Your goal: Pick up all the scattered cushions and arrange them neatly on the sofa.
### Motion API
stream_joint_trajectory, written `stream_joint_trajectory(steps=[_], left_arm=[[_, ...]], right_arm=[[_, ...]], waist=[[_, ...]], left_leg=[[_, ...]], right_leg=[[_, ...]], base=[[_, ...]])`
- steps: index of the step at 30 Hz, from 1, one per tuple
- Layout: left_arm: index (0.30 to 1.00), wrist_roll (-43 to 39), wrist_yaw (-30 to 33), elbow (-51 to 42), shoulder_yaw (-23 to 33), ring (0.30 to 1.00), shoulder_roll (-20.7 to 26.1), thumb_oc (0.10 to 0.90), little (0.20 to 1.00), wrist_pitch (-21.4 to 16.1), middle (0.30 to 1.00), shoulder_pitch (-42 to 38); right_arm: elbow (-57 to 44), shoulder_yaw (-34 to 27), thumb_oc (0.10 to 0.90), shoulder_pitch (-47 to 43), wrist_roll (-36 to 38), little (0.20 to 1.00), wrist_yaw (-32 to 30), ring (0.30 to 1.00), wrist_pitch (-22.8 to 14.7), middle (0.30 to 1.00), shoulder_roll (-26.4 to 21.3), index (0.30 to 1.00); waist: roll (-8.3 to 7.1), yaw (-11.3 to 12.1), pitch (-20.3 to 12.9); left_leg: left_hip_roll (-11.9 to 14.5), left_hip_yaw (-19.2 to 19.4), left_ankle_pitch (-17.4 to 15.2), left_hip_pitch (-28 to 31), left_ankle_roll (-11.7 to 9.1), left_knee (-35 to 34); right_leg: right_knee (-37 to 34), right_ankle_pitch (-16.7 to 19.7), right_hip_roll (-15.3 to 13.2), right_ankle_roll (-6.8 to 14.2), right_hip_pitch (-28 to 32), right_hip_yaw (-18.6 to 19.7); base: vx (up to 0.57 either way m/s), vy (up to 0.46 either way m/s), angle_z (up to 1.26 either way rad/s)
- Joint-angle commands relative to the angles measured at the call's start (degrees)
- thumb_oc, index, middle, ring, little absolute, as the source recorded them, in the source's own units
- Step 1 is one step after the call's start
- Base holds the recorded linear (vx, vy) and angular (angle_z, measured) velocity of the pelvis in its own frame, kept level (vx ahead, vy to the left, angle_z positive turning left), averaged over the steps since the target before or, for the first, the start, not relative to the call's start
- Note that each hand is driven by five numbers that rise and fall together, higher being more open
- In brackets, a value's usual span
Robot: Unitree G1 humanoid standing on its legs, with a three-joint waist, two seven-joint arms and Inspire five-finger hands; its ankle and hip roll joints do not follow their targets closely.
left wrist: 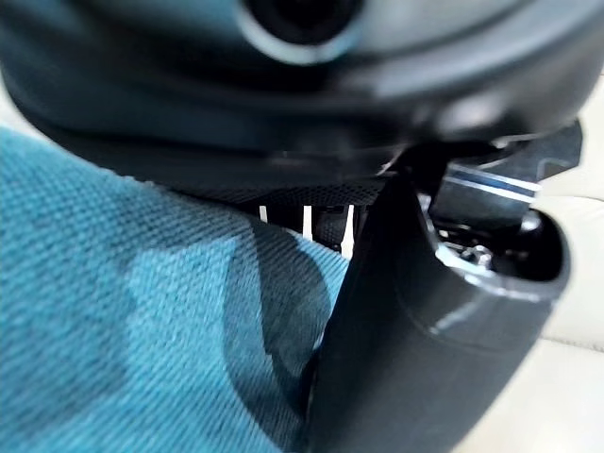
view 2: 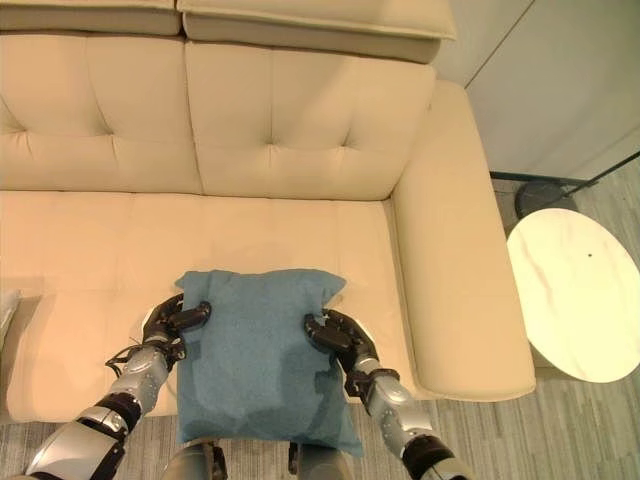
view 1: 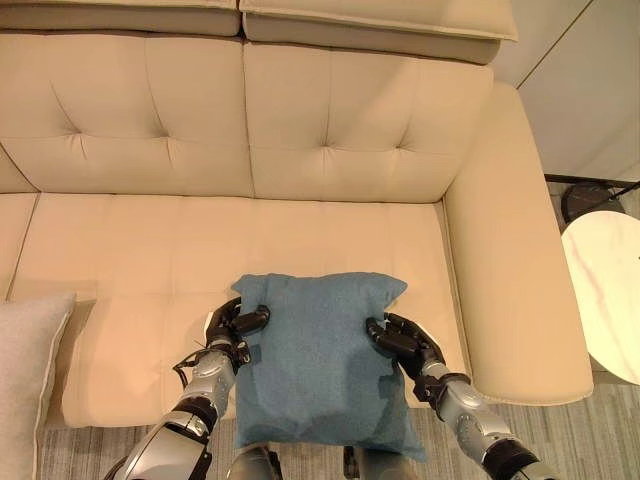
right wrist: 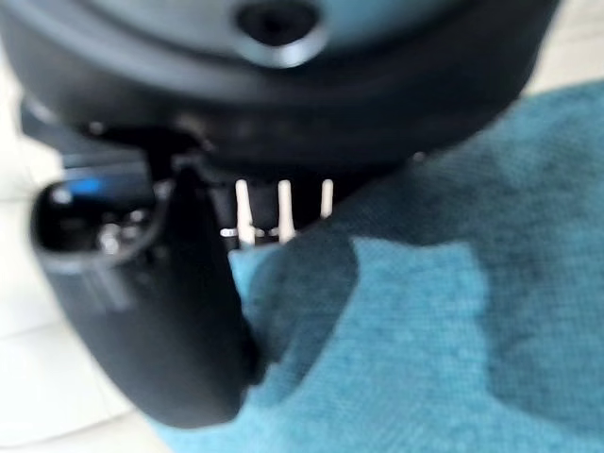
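A teal-blue cushion point(view 1: 318, 360) is held over the front edge of the cream sofa's seat point(view 1: 150, 250), its far end above the seat and its near end hanging past the edge. My left hand point(view 1: 232, 328) is closing on the cushion's left side, thumb on top. My right hand point(view 1: 400, 340) pinches its right side, thumb on top too. Up close, the left thumb point(left wrist: 425, 321) presses into the teal cloth point(left wrist: 123, 321), and the right thumb point(right wrist: 160, 311) presses into the cloth point(right wrist: 425, 330) too. A light grey cushion point(view 1: 25, 380) lies at the seat's left end.
The sofa's tufted backrest point(view 1: 250, 110) runs along the far side and its right armrest point(view 1: 510, 260) bounds the seat. A round white side table point(view 1: 610, 290) stands right of the armrest. Grey carpet point(view 1: 560, 420) lies in front.
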Motion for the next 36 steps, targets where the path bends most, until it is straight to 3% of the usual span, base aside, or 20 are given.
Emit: stream_joint_trajectory(steps=[1,4,6,9,12,14,16,18,19,21,24,26,32,35,36], left_arm=[[0.3,7.18,-1.75,-11.54,-3.4,0.3,-5.42,0.4,0.3,-4.92,0.3,-10.8],[0.3,7.05,-0.56,-22.75,-3.97,0.3,-4.95,0.4,0.3,-6.63,0.3,-6.71],[0.3,6.65,-0.92,-26.13,-3.58,0.3,-4.69,0.4,0.3,-6.9,0.3,-4.57],[0.3,5.35,-2.47,-36.94,-1.4,0.3,-2.37,0.4,0.3,-6.67,0.3,2.27],[0.3,5.35,-3.17,-40.89,0.3,0.3,-1.19,0.4,0.3,-6.31,0.3,5.44],[0.3,5.57,-3.76,-41.48,0.46,0.3,-0.85,0.4,0.3,-6.01,0.3,6.3],[0.3,6.62,-3.97,-43.25,0.35,0.3,0.01,0.4,0.3,-5.41,0.3,7.38],[0.3,7.71,-3.62,-43.86,0.63,0.3,0.27,0.4,0.3,-5.42,0.3,7.59],[0.3,8.23,-3.24,-44.22,0.77,0.3,0.23,0.4,0.3,-5.36,0.3,7.97],[0.3,9.69,-2.56,-43.8,0.17,0.3,0.4,0.4,0.3,-4.89,0.3,7.78],[0.3,11.01,-2.07,-43.91,0.15,0.3,0.11,0.4,0.3,-5.16,0.3,8.16],[0.3,11.92,-1.93,-43.66,-0.66,0.3,-0.36,0.4,0.3,-4.77,0.3,8.6],[0.3,14.61,-2.75,-42.22,-2.81,0.3,-0.3,0.4,0.3,-3.29,0.3,10.67],[0.3,14.94,-3.22,-42.33,-3.49,0.3,-0.5,0.4,0.3,-2.88,0.3,10.93],[0.3,15.36,-2.96,-42.58,-3.66,0.3,-0.41,0.4,0.3,-2.84,0.3,10.97]], right_arm=[[-5.24,4.88,0.4,5.96,-6.79,0.3,4.64,0.3,-0.47,0.3,2.14,0.3],[-2.78,-0.43,0.4,6.67,-8.12,0.3,2.64,0.3,-0.94,0.3,3.3,0.3],[-3.0,-2.13,0.4,7.56,-7.69,0.3,2.59,0.3,-0.96,0.3,3.61,0.3],[-1.94,-6.72,0.4,9.37,-9.3,0.3,1.77,0.3,-0.01,0.3,4.87,0.3],[-2.84,-8.09,0.4,11.23,-10.55,0.3,1.68,0.3,0.59,0.3,4.95,0.3],[-2.46,-8.67,0.4,11.59,-10.23,0.3,1.65,0.3,0.76,0.3,5.23,0.3],[-2.24,-9.72,0.4,11.51,-8.34,0.3,0.75,0.3,0.76,0.3,6.14,0.3],[-3.04,-9.5,0.4,10.63,-8.4,0.3,-0.19,0.3,0.54,0.3,6.49,0.3],[-3.65,-9.24,0.4,10.1,-8.58,0.3,-0.5,0.3,0.36,0.3,6.67,0.3],[-4.58,-8.99,0.4,9.06,-9.27,0.3,-1.74,0.3,0.09,0.3,7.25,0.3],[-6.87,-9.01,0.4,8.9,-9.77,0.3,-1.39,0.3,0.54,0.3,7.83,0.3],[-7.63,-8.98,0.4,9.17,-10.69,0.3,-1.58,0.3,0.74,0.3,8.22,0.3],[-11.94,-9.38,0.4,11.16,-9.53,0.3,-0.91,0.3,1.66,0.3,10.09,0.3],[-12.87,-10.03,0.4,11.99,-9.78,0.3,-1.2,0.3,1.67,0.3,10.33,0.3],[-12.84,-10.24,0.4,11.7,-9.98,0.3,-1.5,0.3,1.54,0.3,10.3,0.3]], waist=[[3.07,-1.08,-0.43],[4.81,-0.88,-2.01],[5.19,-0.75,-2.66],[6.81,0.14,-5.73],[7.1,0.67,-6.76],[6.98,0.76,-6.69],[6.31,1.62,-4.69],[6.17,2.32,-4.04],[5.9,2.79,-4.35],[5.37,3.95,-4.84],[5.73,4.27,-6.42],[5.65,3.88,-7.73],[4.29,2.95,-9.33],[4.22,2.55,-9.14],[4.2,2.38,-8.77]], left_leg=[[0.41,-2.21,-5.07,2.57,-1.58,0.13],[0.5,-2.76,-5.36,4.45,-1.53,0.13],[0.66,-2.81,-5.46,5.21,-1.54,0.13],[1.69,-3.55,-5.76,9.6,-1.7,0.13],[2.67,-3.56,-5.48,12.34,-2.05,0.59],[2.98,-3.65,-6.31,11.92,-2.06,4.01],[3.62,-5.17,-3.55,5.73,-3.32,16.61],[2.76,-6.87,-3.63,2.57,-3.08,19.59],[2.02,-6.8,-5.43,1.69,-2.26,16.41],[1.23,-7.16,-3.43,-2.2,-1.93,12.41],[0.36,-9.58,-2.64,0.22,-1.35,6.33],[-0.68,-10.44,-2.88,1.67,-0.82,5.37],[-3.5,-7.13,-6.42,7.04,2.45,5.16],[-4.33,-6.29,-7.59,8.22,3.65,5.14],[-4.58,-5.73,-7.76,8.48,4.16,5.13]], right_leg=[[2.33,-5.3,-1.06,1.72,3.92,-2.29],[3.08,-6.67,-0.95,1.48,6.18,-2.9],[3.36,-7.19,-0.78,1.36,6.94,-2.72],[5.67,-10.19,0.29,0.3,10.78,-2.59],[5.98,-11.68,1.14,-0.55,13.65,-2.48],[6.06,-12.23,1.21,-0.97,14.56,-2.45],[5.97,-12.85,1.08,-2.61,16.67,-2.92],[5.66,-13.37,0.96,-2.9,17.01,-2.66],[5.2,-13.49,0.67,-2.3,17.3,-2.59],[4.54,-13.36,0.5,-1.77,18.38,-2.71],[4.44,-13.45,0.37,-0.41,19.07,-1.29],[5.97,-13.63,-0.89,0.43,19.19,-0.98],[12.59,-11.1,-4.53,3.27,17.77,1.66],[18.22,-8.73,-5.54,4.1,15.12,2.45],[21.15,-5.79,-6.27,4.61,13.52,2.55]], base=[[0.07,-0.069,0.01],[0.05,-0.075,0.09],[0.05,-0.083,0.05],[0.11,-0.154,0.0],[0.12,-0.172,0.14],[0.01,-0.104,0.11],[-0.08,-0.105,0.1],[-0.03,0.01,0.12],[0.06,0.069,0.08],[0.14,0.116,0.14],[0.22,0.201,-0.1],[0.25,0.268,-0.23],[0.2,0.263,-0.27],[0.09,0.166,-0.19],[0.01,0.156,-0.13]])
